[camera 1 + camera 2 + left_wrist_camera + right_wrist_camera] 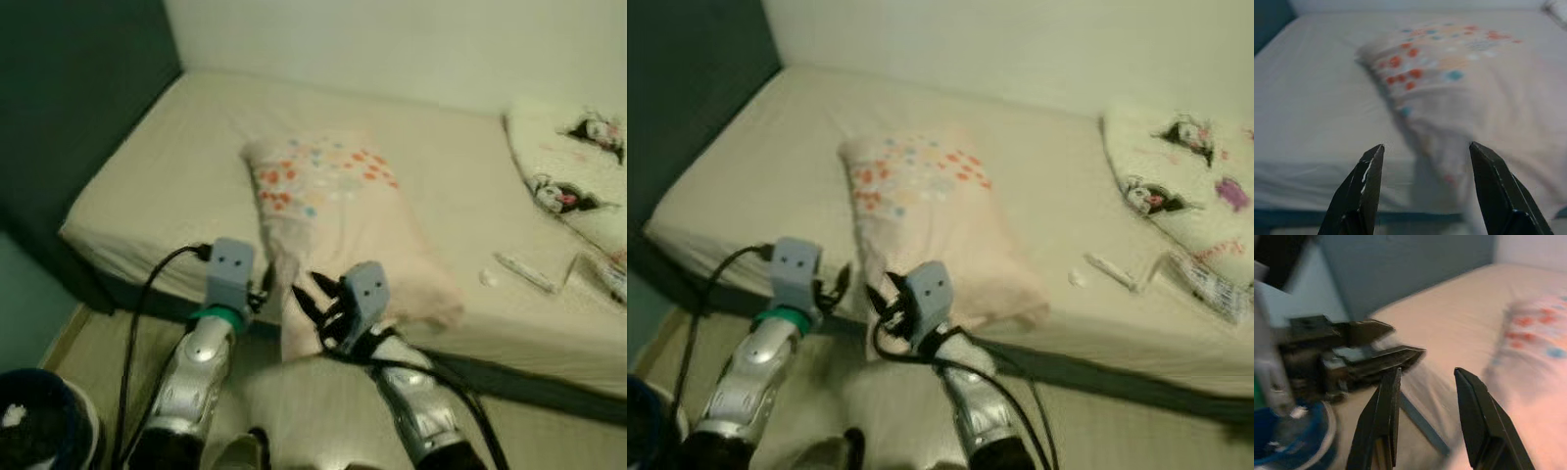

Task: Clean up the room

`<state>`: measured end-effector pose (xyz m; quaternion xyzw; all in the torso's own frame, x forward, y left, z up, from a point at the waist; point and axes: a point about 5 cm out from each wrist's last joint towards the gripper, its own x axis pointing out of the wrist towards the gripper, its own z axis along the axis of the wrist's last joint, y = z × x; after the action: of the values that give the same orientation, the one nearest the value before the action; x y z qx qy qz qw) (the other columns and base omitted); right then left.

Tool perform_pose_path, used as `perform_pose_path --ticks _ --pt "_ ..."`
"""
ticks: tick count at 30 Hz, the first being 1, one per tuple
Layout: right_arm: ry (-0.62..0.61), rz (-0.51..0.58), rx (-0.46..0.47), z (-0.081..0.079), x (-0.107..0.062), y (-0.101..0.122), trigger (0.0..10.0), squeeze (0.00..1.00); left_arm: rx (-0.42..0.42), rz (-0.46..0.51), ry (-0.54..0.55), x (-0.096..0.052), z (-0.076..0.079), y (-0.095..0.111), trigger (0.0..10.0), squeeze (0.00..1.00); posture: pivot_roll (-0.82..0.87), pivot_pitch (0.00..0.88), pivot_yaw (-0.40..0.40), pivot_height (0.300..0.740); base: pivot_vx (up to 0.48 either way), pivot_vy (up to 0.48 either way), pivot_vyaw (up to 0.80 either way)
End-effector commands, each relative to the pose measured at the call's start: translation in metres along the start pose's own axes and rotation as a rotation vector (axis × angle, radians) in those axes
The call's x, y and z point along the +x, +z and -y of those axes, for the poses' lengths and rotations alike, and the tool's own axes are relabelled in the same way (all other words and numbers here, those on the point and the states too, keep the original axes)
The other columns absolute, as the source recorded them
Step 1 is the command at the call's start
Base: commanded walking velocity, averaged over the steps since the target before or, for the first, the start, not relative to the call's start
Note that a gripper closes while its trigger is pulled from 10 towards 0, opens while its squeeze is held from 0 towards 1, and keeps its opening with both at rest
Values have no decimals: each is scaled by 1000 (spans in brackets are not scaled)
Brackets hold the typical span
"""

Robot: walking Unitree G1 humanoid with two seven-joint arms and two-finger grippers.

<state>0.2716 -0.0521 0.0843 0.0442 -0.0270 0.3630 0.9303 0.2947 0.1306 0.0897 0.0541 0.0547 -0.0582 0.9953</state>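
Lying on the bed (157,166), the pillow (338,220) with red and blue dots hangs its near corner over the bed's front edge. The left tool (1422,188) is wide open just before this corner, holding nothing. The right tool (1425,418) is also open and empty, beside the pillow and pointing toward the left tool.

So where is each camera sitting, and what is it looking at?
Left eye, right eye: on the head, looking down at the bed, the pillow, both arms.
Left wrist: on the left arm, facing the pillow between the open left gripper fingers.
Right wrist: on the right arm, facing the left gripper past the open right gripper.
All share the pillow.
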Motion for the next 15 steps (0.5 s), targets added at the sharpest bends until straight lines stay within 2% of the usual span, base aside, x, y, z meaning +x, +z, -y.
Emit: perform_pose_path --ticks 1,15 --pt "-5 -25 19 1 -5 -6 10000 0 3 -27 -3 -2 1 -6 10000 0 16 20 -6 728 0 0 744" --pt "-21 -16 36 4 -6 -4 10000 0 8 -21 -9 -2 2 -5 10000 0 15 15 -7 728 0 0 737"
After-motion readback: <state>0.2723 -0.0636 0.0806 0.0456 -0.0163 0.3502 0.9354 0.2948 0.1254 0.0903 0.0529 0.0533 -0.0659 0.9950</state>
